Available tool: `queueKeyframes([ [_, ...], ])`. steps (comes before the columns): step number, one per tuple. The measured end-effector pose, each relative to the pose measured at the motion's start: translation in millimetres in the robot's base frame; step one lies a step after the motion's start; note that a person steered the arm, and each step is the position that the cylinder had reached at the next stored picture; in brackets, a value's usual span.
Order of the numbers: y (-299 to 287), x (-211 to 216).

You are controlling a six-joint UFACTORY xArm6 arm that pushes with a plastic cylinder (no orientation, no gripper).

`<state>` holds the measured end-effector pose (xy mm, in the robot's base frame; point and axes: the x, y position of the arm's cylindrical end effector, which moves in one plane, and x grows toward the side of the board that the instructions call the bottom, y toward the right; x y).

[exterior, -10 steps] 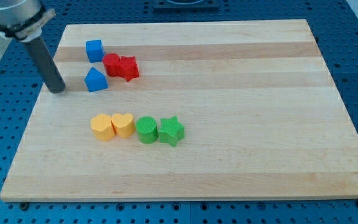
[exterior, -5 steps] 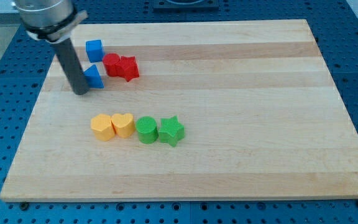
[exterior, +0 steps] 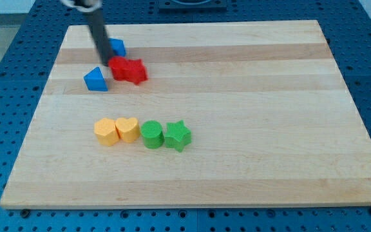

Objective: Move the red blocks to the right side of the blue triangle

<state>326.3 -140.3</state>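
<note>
We set my tip (exterior: 105, 62) against the left edge of two touching red blocks (exterior: 129, 69), shapes blurred, just right of the smooth blue triangle (exterior: 96, 80) on the pale wooden board (exterior: 250, 96).

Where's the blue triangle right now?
Blue triangle sits in the view's upper left, just left and slightly below the red blocks, with my tip just to its upper right.

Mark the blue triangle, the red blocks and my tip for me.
blue triangle (exterior: 96, 80): camera view, its front face.
red blocks (exterior: 129, 69): camera view, where the pair meet.
my tip (exterior: 105, 59): camera view, the rod's lower end.
</note>
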Motion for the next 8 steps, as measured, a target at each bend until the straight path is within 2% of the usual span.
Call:
queueKeyframes([
  [1,77.5,29.9],
  [2,89.0,32.6],
  [4,79.9,4.4],
  [6,18.1,3.3],
  [7,9.6,13.0],
  [8,35.2,27.3],
])
